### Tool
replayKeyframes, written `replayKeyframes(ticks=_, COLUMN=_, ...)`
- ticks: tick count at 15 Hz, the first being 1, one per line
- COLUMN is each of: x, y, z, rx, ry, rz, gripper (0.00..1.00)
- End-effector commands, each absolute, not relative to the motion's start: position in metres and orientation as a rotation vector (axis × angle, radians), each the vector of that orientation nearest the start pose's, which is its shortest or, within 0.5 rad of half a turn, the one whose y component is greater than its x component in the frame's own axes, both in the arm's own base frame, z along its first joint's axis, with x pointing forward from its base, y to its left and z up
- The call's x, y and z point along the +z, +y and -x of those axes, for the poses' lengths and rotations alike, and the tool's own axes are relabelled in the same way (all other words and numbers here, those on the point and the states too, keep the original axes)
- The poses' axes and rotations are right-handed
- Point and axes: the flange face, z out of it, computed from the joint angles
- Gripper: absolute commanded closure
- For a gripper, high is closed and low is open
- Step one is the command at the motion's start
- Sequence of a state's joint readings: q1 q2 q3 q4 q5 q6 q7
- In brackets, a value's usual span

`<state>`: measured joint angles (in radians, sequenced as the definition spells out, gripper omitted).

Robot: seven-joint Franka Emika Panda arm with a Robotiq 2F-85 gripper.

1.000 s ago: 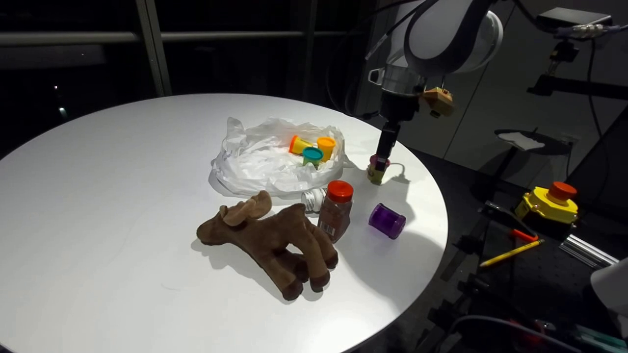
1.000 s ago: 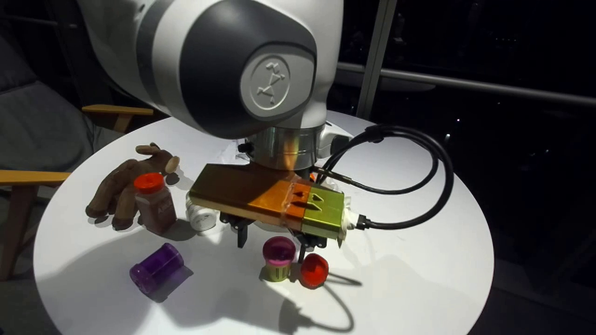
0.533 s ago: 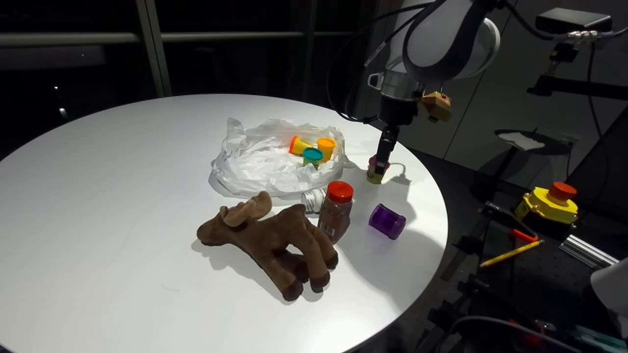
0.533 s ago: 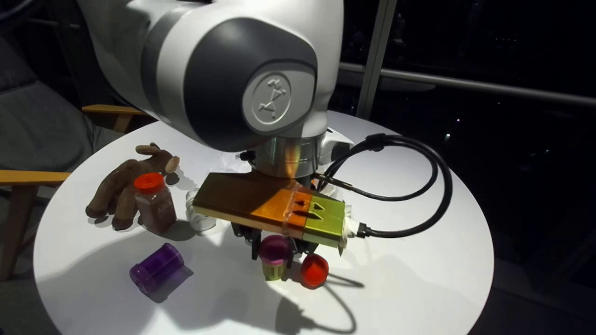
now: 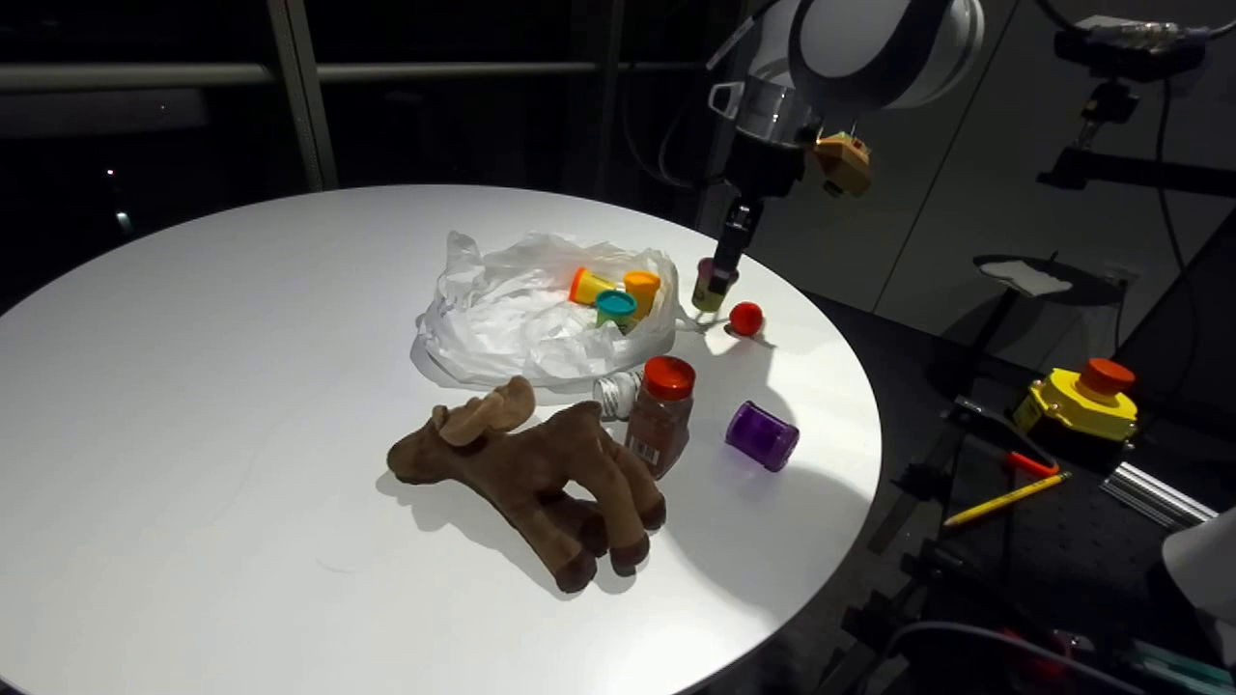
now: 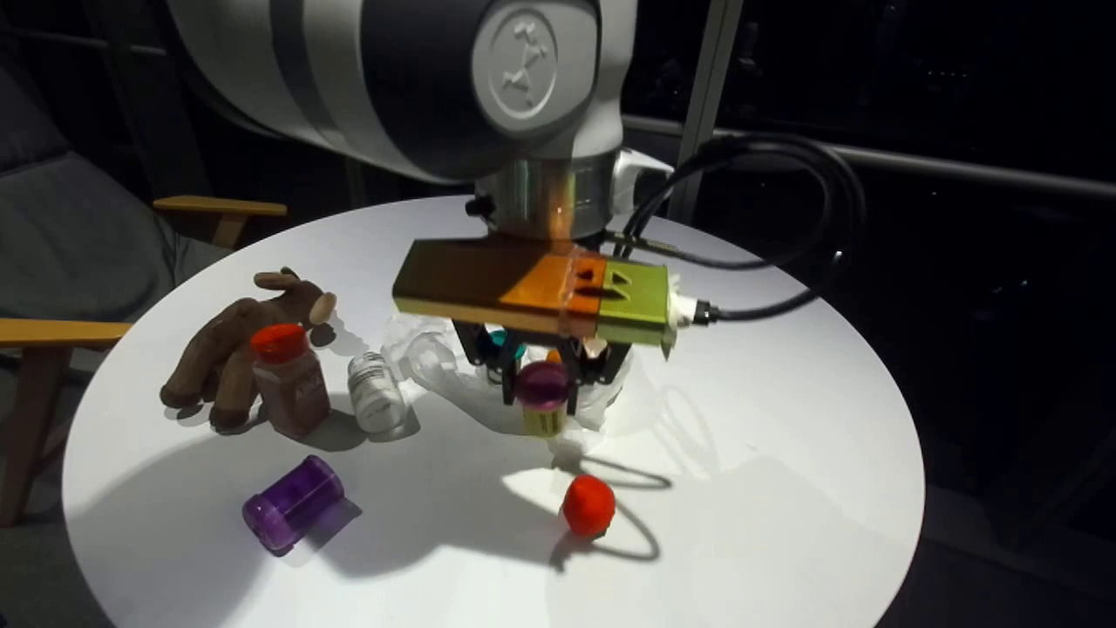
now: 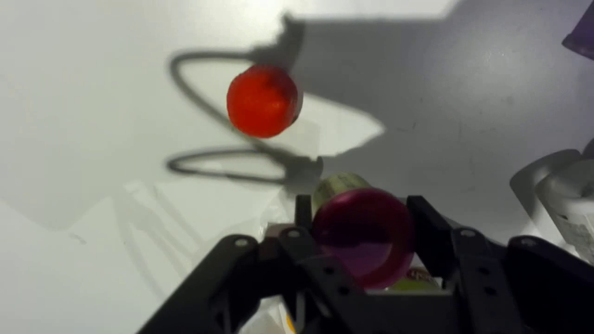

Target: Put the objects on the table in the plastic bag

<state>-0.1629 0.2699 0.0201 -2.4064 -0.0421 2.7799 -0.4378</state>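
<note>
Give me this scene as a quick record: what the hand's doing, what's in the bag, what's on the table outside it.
Hand: closed
Held item: magenta-lidded tub, apparently raised above the table
Destination: white plastic bag, open at the top; held tub not yet inside
Inside bag: teal-lidded tub, orange tub, yellow tub on its side
Outside, upright: red-lidded jar
Outside, lying: purple container, white bottle, plush moose
Outside, also: red round item
</note>
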Motion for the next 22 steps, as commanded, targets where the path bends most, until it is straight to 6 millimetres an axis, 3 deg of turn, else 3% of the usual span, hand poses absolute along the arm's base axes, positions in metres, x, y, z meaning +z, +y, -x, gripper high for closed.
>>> replayKeyframes(ticks=1, x=0.268, y=-0.035, z=-0.532, rx=-0.220, ry=-0.595, rz=3.163, gripper=0.77)
replayKeyframes(ticks=4, x=0.277, y=-0.007, z=-0.565, rx=-0.182, ry=-0.624, rz=3.157, gripper=0.77)
replayKeyframes(ticks=6, x=0.267, y=0.009, z=-0.588, rx=-0.167, ry=-0.641, rz=3.144, gripper=0.77)
replayKeyframes(ticks=11, x=0.221, y=0.039, z=-0.634, rx=-0.163, ry=-0.692, rz=3.113, gripper=0.77)
replayKeyframes(ticks=15, x=0.183, y=0.057, z=-0.655, rx=-0.139, ry=-0.728, rz=3.091, gripper=0.77)
replayKeyframes(ticks=18, x=0.169, y=0.064, z=-0.667, rx=-0.138, ry=-0.751, rz=3.091, gripper=0.75)
replayKeyframes(ticks=19, x=0.167, y=0.064, z=-0.670, rx=-0.136, ry=-0.753, rz=3.093, gripper=0.27)
replayKeyframes(ticks=20, x=0.170, y=0.066, z=-0.671, rx=-0.140, ry=-0.755, rz=3.089, gripper=0.25)
replayKeyframes(ticks=22, x=0.180, y=0.068, z=-0.673, rx=-0.157, ry=-0.760, rz=3.091, gripper=0.11)
